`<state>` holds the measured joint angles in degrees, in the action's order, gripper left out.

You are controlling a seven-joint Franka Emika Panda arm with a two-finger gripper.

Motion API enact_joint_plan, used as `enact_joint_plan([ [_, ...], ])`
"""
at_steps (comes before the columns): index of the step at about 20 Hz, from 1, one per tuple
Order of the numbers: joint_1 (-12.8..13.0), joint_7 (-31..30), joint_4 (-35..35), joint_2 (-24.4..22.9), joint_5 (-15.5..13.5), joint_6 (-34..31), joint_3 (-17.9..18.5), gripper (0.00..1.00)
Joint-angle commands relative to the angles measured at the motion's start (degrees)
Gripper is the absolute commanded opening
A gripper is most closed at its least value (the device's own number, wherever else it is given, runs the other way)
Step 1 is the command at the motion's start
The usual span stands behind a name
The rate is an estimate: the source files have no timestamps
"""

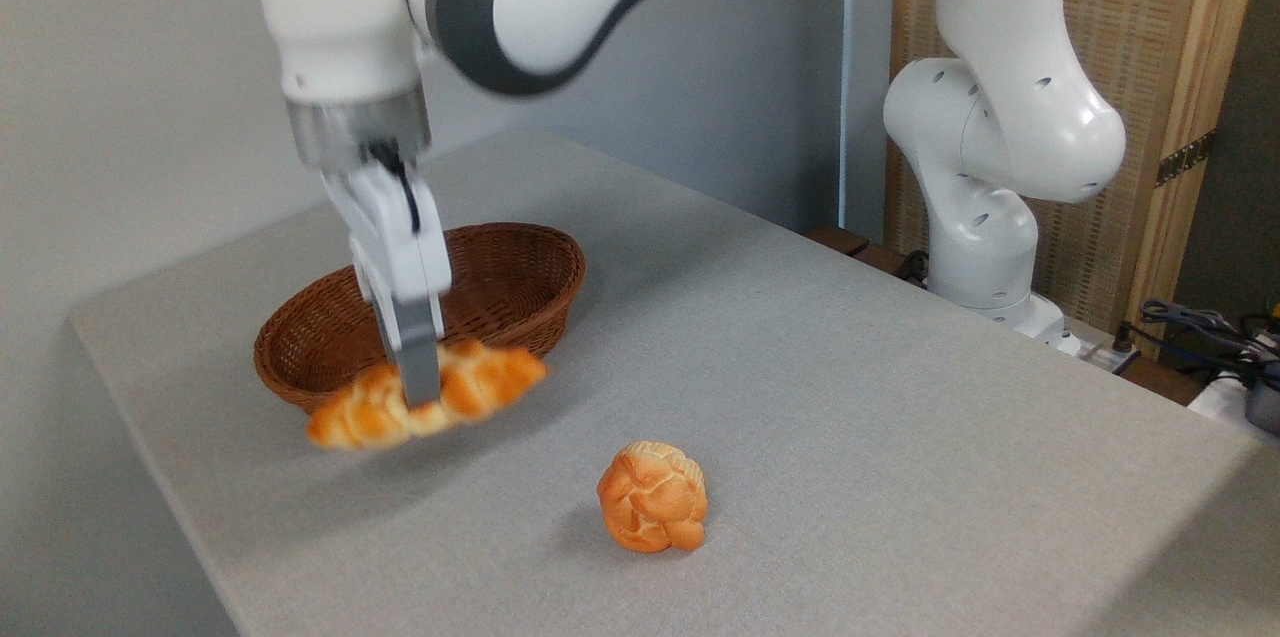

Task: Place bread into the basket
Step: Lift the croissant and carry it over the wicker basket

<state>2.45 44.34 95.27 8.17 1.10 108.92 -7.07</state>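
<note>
The bread [480, 382], a long braided golden-orange loaf, hangs in the air just in front of the basket's near rim, blurred by motion. My gripper [420, 395] is shut on the loaf's middle, its near finger [418, 357] covering the centre of the loaf. The basket [520, 267], an oval of reddish-brown wicker, sits on the table behind the loaf at the left; the part of its inside that shows holds nothing.
A round knotted orange bun [653, 497] lies on the grey table [850, 397] to the right of the loaf, nearer the front. The arm's white base [985, 217] stands beyond the table's far right edge, with cables [1210, 332] beside it.
</note>
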Motion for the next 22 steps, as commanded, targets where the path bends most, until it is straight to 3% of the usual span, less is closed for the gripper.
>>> enact_joint_plan([
  [1,0.62,-2.84,-5.00,0.27,-4.52,-7.49,-1.09,0.26],
  [2,0.62,-6.16,-4.92,0.10,-5.92,-7.49,-3.27,0.35],
  [3,0.62,-8.11,-4.92,0.09,-6.10,-7.41,-4.51,0.39],
  [4,0.54,-11.17,-4.92,0.27,-5.85,-7.23,-6.62,0.51],
  [5,0.54,-12.25,-4.92,0.53,-5.67,-7.06,-7.59,0.63],
  [7,0.54,-13.13,-4.83,2.02,-5.49,-6.88,-11.19,0.77],
  [8,0.62,-13.22,-4.83,2.55,-5.49,-6.70,-11.90,1.00],
  [17,0.89,-17.88,-4.65,4.66,-6.37,0.50,-13.49,1.00],
  [22,0.89,-17.88,-4.39,5.02,-6.28,0.51,-13.58,1.00],
])
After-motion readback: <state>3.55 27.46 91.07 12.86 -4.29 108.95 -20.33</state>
